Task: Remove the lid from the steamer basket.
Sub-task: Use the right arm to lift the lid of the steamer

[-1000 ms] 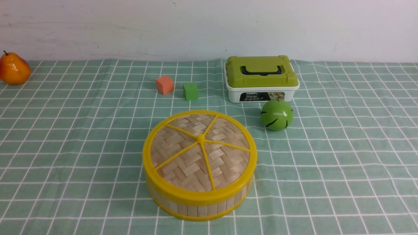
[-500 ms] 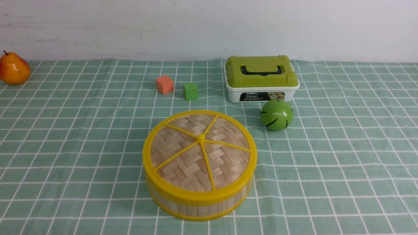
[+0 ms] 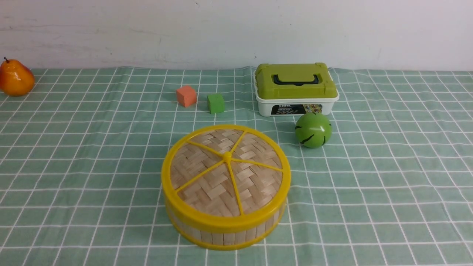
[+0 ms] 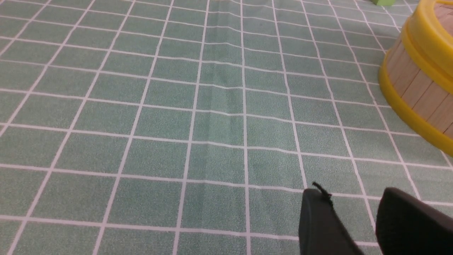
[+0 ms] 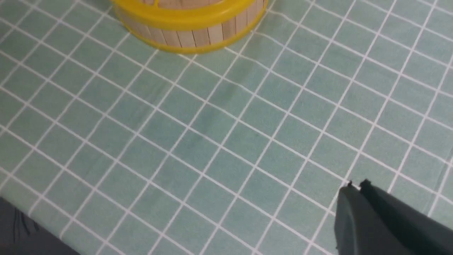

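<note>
While the front view shows nothing moved, my right gripper (image 5: 357, 186) has just pinched shut, empty; left gripper (image 4: 354, 198) gapes, empty. Lid (image 3: 226, 173) sits on basket (image 3: 221, 232), centre front, untouched. I judge lift not begun.

Lid (image 3: 226, 173) woven bamboo, glossy yellow plastic rim; tablecloth (image 3: 74, 166) matt cloth.

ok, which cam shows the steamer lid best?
Front view: the whole lid shows, with rim, five spokes and centre knob, seated on the steamer basket. Left wrist view catches only a slice of its yellow rim at the frame edge. Right wrist view shows only one stretch of the rim, with the top cut off.
</note>
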Robot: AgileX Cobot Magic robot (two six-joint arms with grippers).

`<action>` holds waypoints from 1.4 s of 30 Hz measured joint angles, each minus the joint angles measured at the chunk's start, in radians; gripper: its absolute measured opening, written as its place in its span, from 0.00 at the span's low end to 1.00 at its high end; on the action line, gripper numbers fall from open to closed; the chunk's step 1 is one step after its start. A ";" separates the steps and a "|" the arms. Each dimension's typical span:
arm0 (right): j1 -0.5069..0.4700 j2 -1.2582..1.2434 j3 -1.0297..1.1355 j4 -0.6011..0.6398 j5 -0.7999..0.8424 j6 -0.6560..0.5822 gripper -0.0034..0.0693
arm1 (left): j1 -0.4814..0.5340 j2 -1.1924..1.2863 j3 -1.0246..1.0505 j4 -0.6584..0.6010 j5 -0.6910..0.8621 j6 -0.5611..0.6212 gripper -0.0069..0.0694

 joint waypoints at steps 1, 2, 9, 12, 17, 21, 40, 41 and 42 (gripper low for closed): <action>0.018 0.033 -0.031 0.000 0.001 -0.005 0.02 | 0.000 0.000 0.000 0.000 0.000 0.000 0.40; 0.023 0.055 -0.039 -0.001 0.002 -0.005 0.02 | 0.000 0.000 0.000 0.000 0.000 0.000 0.40; 0.235 0.348 -0.264 -0.095 0.012 0.039 0.04 | 0.000 0.000 0.000 0.000 0.000 0.000 0.40; 0.347 0.499 -0.384 -0.178 0.013 0.120 0.04 | 0.000 0.000 0.000 0.000 0.000 0.000 0.40; 0.465 0.700 -0.551 -0.236 0.013 0.172 0.06 | 0.000 0.000 0.000 0.000 0.000 0.000 0.40; 0.534 0.840 -0.685 -0.240 0.013 0.183 0.10 | 0.000 0.000 0.000 0.000 0.000 0.000 0.40; 0.673 1.292 -1.057 -0.329 -0.047 0.280 0.59 | 0.000 0.000 0.000 0.000 0.000 0.000 0.40; 0.673 1.300 -1.058 -0.330 -0.052 0.280 0.58 | 0.000 0.000 0.000 0.000 0.000 0.000 0.40; 0.673 1.308 -1.059 -0.330 -0.065 0.280 0.57 | 0.000 0.000 0.000 0.000 0.000 0.000 0.40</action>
